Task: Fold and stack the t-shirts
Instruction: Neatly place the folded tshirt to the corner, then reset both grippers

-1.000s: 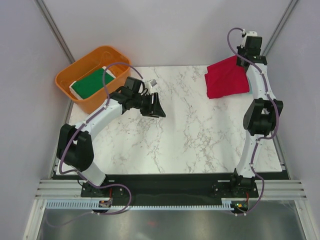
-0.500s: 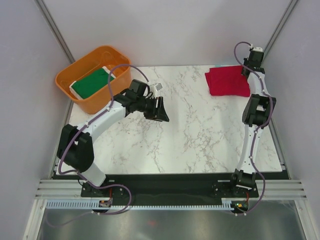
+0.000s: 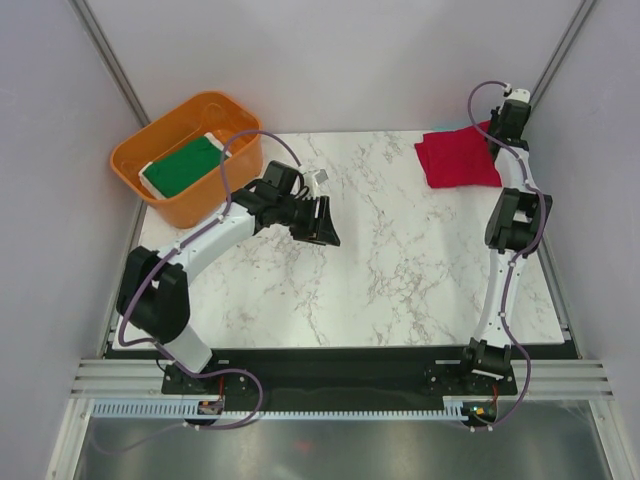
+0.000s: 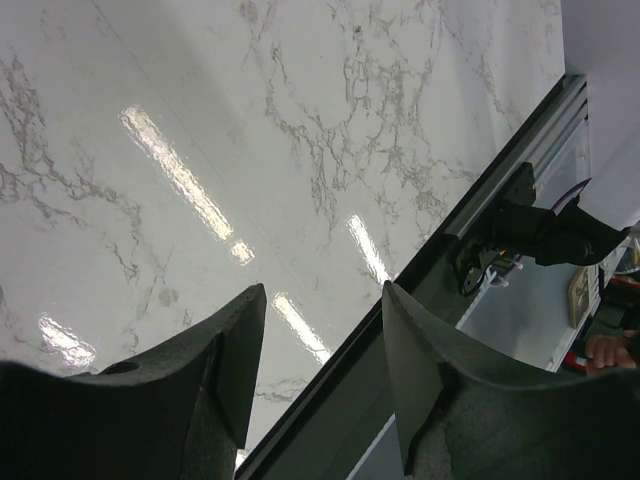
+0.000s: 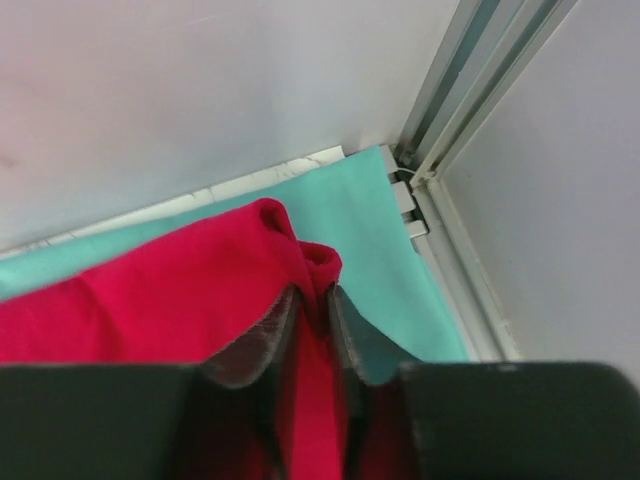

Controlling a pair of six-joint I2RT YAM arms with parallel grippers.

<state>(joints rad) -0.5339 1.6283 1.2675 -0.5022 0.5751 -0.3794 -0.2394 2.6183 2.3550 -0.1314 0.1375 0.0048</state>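
Observation:
The folded red t-shirt [image 3: 457, 160] lies at the table's far right corner. In the right wrist view it [image 5: 150, 300] rests on the teal t-shirt [image 5: 380, 240]. My right gripper [image 3: 497, 128] is shut on a pinch of the red shirt's edge [image 5: 312, 290], its jaws close together around the cloth. The dark green t-shirt with a white edge [image 3: 183, 165] lies folded in the orange tub [image 3: 130, 160]. My left gripper [image 3: 323, 222] is open and empty above the bare marble, as the left wrist view [image 4: 322, 330] shows.
The orange tub stands at the far left corner. The marble table [image 3: 380, 260] has a black front rail [image 3: 340, 362]. Grey walls and a metal corner post [image 5: 470, 90] close in behind the right gripper.
The right gripper has moved the red shirt from a draped, lifted pose back to the far corner and down onto the pile. The left gripper has drifted slightly right over the table.

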